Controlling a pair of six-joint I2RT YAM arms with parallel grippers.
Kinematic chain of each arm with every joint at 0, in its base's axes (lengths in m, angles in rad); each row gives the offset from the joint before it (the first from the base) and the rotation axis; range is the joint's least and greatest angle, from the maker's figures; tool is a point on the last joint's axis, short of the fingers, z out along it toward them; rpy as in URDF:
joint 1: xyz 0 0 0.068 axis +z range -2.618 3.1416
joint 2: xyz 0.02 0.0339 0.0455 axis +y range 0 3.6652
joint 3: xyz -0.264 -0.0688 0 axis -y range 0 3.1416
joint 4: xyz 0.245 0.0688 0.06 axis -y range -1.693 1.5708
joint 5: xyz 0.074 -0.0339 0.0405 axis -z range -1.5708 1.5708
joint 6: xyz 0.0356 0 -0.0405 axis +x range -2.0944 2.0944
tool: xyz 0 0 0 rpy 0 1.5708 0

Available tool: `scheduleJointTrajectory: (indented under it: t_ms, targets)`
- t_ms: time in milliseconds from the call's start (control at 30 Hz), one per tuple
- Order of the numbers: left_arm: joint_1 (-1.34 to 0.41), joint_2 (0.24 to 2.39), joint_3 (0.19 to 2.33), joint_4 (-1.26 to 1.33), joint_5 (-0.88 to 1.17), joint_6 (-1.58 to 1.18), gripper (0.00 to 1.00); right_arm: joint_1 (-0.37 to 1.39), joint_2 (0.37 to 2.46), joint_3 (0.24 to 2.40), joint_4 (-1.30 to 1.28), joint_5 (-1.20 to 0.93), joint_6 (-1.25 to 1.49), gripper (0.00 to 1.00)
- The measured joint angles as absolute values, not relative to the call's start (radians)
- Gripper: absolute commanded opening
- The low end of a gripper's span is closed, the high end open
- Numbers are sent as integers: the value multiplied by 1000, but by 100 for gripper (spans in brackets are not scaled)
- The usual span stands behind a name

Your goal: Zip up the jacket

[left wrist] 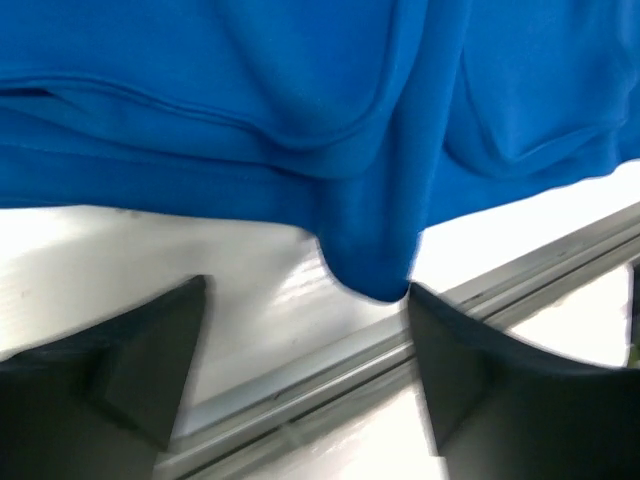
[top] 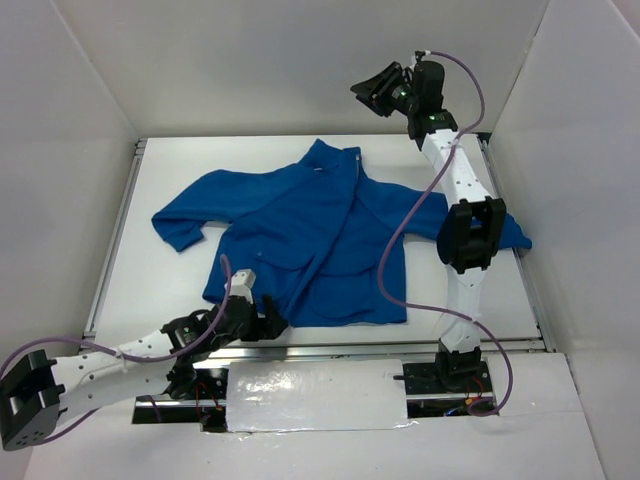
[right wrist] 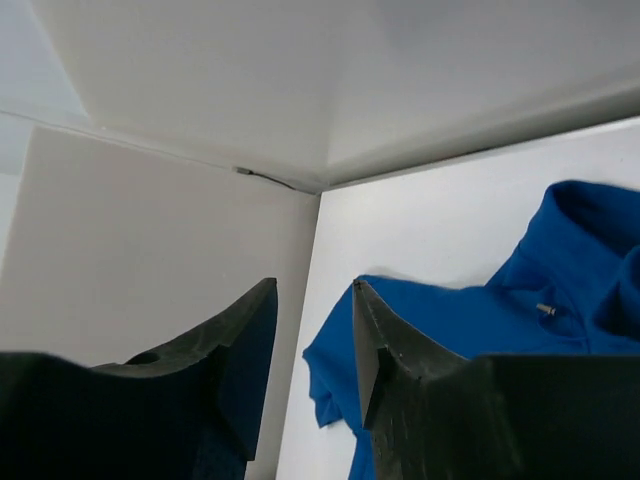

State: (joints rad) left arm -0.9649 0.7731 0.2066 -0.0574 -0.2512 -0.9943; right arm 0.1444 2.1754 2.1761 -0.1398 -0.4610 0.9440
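Observation:
The blue jacket lies flat and face up on the white table, collar at the far side, its front still open along the centre. My left gripper is low at the near hem, left of centre. In the left wrist view it is open, and a drooping corner of the hem hangs just inside the right finger. My right gripper is raised above the table's far edge, open and empty. In the right wrist view it looks across at the white walls, with part of the jacket at the lower right.
An aluminium rail runs along the table's near edge, right under the left gripper. White enclosure walls stand on three sides. The right arm's elbow covers part of the jacket's right sleeve. A shiny plate lies between the arm bases.

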Motion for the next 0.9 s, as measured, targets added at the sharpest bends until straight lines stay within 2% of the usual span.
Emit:
scheduleJointTrajectory:
  t_ms: [67, 100, 133, 167, 200, 267, 467, 600, 900]
  targets:
    - [-966, 754, 235, -118, -266, -1003, 100, 140, 2171, 2190, -149, -448, 924, 48]
    - [-966, 739, 251, -150, -273, -1006, 99, 139, 2164, 2192, -158, -439, 913, 55]
    - [-966, 720, 270, -187, -284, -1007, 99, 139, 2152, 2192, -187, -425, 889, 71]
    - [-966, 705, 289, -217, -294, -1007, 99, 139, 2140, 2192, -201, -421, 883, 71]
    - [-966, 690, 316, -252, -307, -1005, 99, 140, 2115, 2182, -224, -400, 852, 85]
    - [-966, 669, 379, -318, -342, -999, 99, 144, 2027, 2116, -289, -339, 805, 100]
    - [-962, 768, 658, -488, -506, -986, 99, 176, 1506, 1654, -360, -196, 648, 100]
    - [-907, 895, 856, -583, -601, -963, 99, 202, 1168, 1460, -395, -151, 563, 100]
    - [-455, 886, 1079, -756, -677, -881, 99, 246, 669, 1206, -567, -2, 458, 100]
